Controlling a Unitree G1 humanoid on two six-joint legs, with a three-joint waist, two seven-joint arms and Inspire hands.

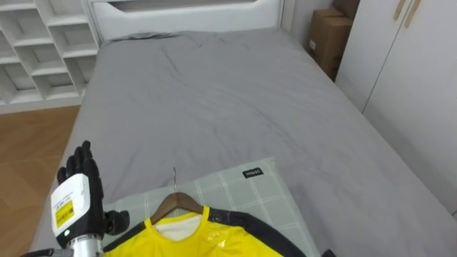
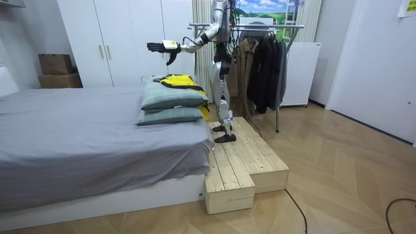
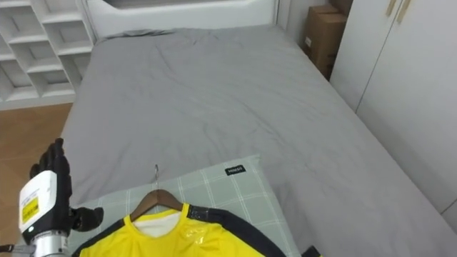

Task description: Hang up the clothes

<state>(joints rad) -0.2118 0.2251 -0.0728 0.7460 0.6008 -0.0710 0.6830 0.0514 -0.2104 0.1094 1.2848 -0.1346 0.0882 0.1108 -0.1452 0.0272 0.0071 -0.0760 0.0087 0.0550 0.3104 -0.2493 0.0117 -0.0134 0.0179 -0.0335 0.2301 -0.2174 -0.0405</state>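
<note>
A: Which step is the robot at?

B: Pre-grasp, by the look of it. The yellow shirt w/ black trim [image 1: 207, 239] sits on the curved wooden hanger [image 1: 171, 202]. Both lie on the top grey-green checked pillow [image 1: 246, 191], at the near end of the grey-sheeted bed [image 1: 214, 93]. Nothing is lifted yet.

A: And the left hand [image 1: 80, 184]?

B: It's raised in the air, just left of the hanger's shoulder in the eye views, over the pillow's edge. Its fingers [image 1: 84, 153] are straight and close together, pointing up, and the thumb sticks out sideways toward the hanger. It holds nothing and, as far as one can tell, touches nothing.

A: What does the next move call for?

B: Prob. the hand has to come down and across to the hanger's neck, just below the thin metal hook [image 1: 174, 178]. Then it curls round the wood and lifts w/o letting the shirt slide off.

A: And after that?

B: A turn. In the room view the robot stands on the pale wooden platform [image 2: 240, 162] between the bed and the metal clothes rail hung w/ dark garments [image 2: 260, 27]. The rail is behind it, so it has to swing round and get the hook over the bar.

A: Anything tricky?

B: The hanger lies flat on soft bedding, so there's not much room to get fingers under the wood. The hook points up the bed, so it likely needs re-orienting before it meets the rail.
</note>
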